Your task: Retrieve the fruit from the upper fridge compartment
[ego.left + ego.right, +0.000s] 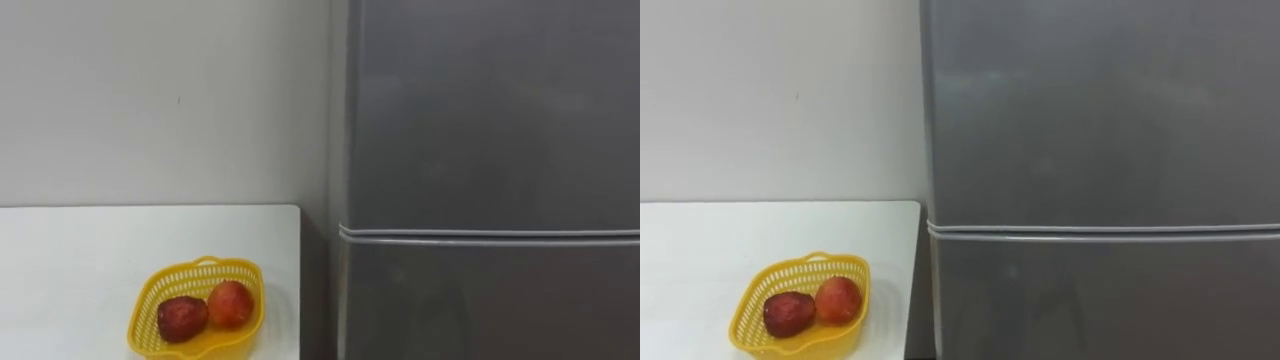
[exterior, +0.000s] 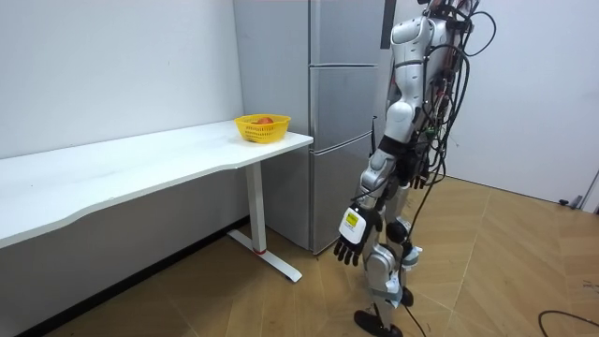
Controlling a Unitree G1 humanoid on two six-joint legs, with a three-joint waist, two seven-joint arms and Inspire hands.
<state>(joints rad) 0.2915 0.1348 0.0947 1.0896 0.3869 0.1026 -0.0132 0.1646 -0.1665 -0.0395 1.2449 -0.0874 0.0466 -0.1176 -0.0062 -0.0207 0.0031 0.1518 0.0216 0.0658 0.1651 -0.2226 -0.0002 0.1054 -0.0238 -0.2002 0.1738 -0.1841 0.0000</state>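
Observation:
A grey fridge stands right in front of me, its upper door (image 1: 490,110) and lower door (image 1: 490,300) both shut, with a horizontal seam between them. In the room view I stand upright facing the fridge (image 2: 346,94), about an arm's length from it. My left hand (image 2: 354,245) hangs at my side by the thigh, its fingers relaxed and holding nothing.
To the fridge's left stands a white table (image 1: 80,260) against the wall. A yellow basket (image 1: 150,295) near its right end holds a dark red fruit (image 1: 182,318) and an orange-red fruit (image 1: 230,303). Wooden floor lies behind me.

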